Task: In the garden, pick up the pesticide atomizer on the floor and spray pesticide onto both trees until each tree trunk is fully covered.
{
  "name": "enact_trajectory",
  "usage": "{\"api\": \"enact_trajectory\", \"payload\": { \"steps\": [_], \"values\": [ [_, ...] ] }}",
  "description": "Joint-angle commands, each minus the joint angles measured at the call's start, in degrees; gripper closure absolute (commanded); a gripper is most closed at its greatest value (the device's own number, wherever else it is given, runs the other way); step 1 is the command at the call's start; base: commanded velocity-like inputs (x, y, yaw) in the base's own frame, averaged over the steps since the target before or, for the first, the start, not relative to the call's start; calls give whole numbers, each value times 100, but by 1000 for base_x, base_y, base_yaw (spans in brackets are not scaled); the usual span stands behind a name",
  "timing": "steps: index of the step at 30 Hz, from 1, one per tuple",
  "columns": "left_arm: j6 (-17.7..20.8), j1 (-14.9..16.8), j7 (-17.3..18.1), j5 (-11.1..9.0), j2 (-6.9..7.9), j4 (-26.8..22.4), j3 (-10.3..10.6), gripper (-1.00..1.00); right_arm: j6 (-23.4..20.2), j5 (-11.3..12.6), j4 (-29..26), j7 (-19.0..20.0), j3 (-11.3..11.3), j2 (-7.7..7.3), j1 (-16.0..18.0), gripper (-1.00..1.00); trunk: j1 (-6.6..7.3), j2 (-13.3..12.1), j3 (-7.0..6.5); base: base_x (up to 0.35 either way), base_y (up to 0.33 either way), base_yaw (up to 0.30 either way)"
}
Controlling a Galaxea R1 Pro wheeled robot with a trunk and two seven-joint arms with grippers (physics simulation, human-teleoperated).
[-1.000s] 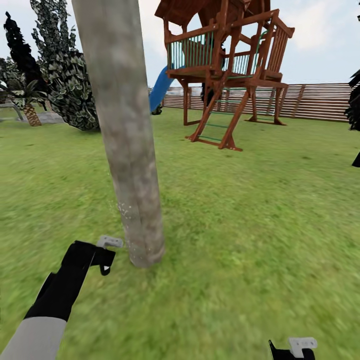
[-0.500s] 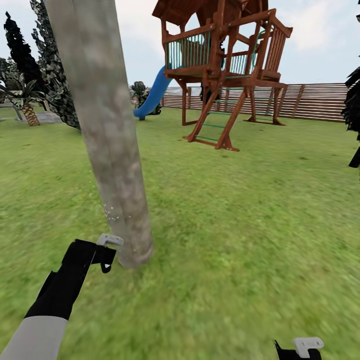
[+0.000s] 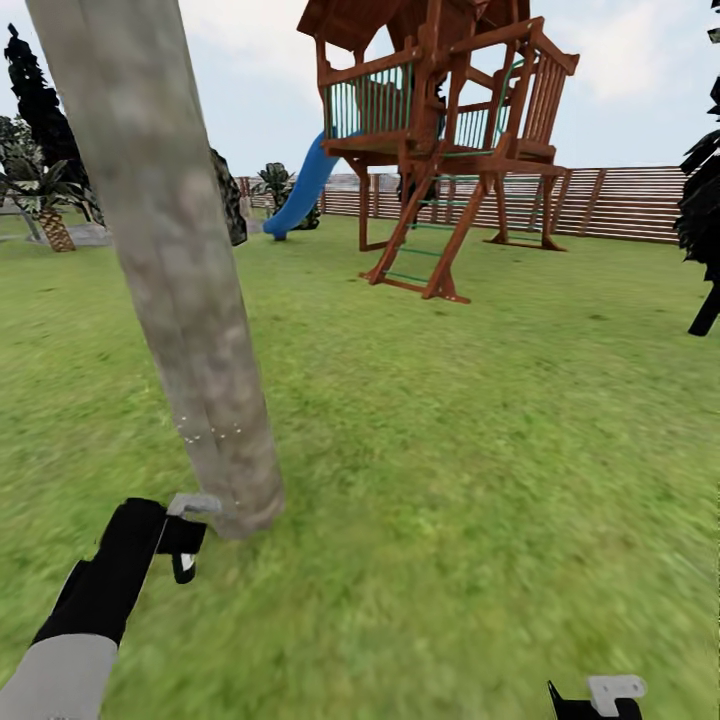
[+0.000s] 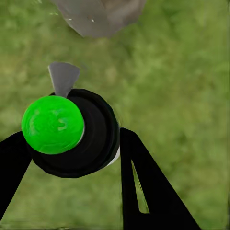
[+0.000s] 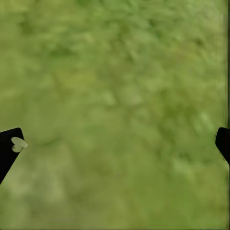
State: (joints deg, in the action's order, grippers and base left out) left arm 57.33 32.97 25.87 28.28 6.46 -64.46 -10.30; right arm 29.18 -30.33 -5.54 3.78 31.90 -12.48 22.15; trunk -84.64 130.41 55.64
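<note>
- Head view: trunk of a tree rises from the grass, leaning across the left half of the view. A few white specks of pesticide sit low on its bark. The left gripper, on a black forearm, hangs just beside the trunk base with its grey bracket at the bark. A sliver of the right gripper shows at the lower edge. A wooden play tower with a blue slide stands well behind, before a slatted fence.
- Left wrist view: the left gripper's black fingers clamp both sides of the atomizer, a black round body with a bright green cap and a grey nozzle aimed toward the trunk base, above the grass.
- Right wrist view: the right gripper's two fingertips sit far apart at the picture's edges, spread wide with nothing between them, over blurred grass.
</note>
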Motion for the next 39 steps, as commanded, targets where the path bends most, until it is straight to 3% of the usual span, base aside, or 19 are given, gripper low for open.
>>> {"api": "enact_trajectory", "payload": {
  "steps": [1, 3, 5, 12, 13, 14, 16, 18, 23, 28, 37, 39],
  "values": [
    [3, -3, 1, -71, 48, 5, -199, 100, 0, 0, 0, 0, 1, 0, 0, -100, 0, 0, 0, 158, -245, 0],
    [-8, -11, -2, -69, 213, 11, -353, 100, 0, 0, 6, -1, 1, 0, 0, -100, 0, 0, 0, 158, -244, 0],
    [-18, -115, -2, -69, 307, 12, -374, 100, 0, 0, 8, -3, -1, 0, 0, -100, 0, 0, 0, 156, -244, 0],
    [-66, -400, -14, -69, 64, 445, -147, 100, 0, 0, 9, 0, -8, 24, 0, -100, 0, 0, 0, 39, -61, 0],
    [-289, -404, -19, -61, 285, 813, -256, 100, 0, -1, 9, 0, -8, 26, 0, -100, 0, 0, 0, 0, 0, 0],
    [-358, -405, -20, -60, 461, 880, -296, 100, 0, -3, 9, 0, -8, 26, 0, -100, 0, 0, 0, 0, 0, 0],
    [-410, -405, -20, -71, 630, 919, -322, 100, 0, -8, 9, 0, -8, 26, 0, -100, 0, 0, 0, 0, 0, 0],
    [-427, -398, -27, -77, 533, 917, -280, 100, 0, -8, 9, 4, -8, 26, 0, -100, 0, 0, 0, 0, 0, 0],
    [-433, -296, -588, -135, 19, 780, -267, 100, 0, -8, 9, 9, -8, 26, 0, -100, 0, 0, 0, 0, 0, 0],
    [-425, -307, -576, -137, 55, 318, -372, 100, 0, -8, 9, 3, -8, 35, 0, -100, 0, 0, 0, 0, 0, 3],
    [-402, -377, -372, -155, 13, 274, -398, 100, 0, -6, 9, 0, -8, 44, 0, -100, 0, 0, 0, 0, 0, 246],
    [-406, -378, -31, -236, 15, 177, -397, 100, 0, -6, 9, 0, -8, 44, 0, -100, 0, 0, 0, 3, 0, 264]
  ]
}}
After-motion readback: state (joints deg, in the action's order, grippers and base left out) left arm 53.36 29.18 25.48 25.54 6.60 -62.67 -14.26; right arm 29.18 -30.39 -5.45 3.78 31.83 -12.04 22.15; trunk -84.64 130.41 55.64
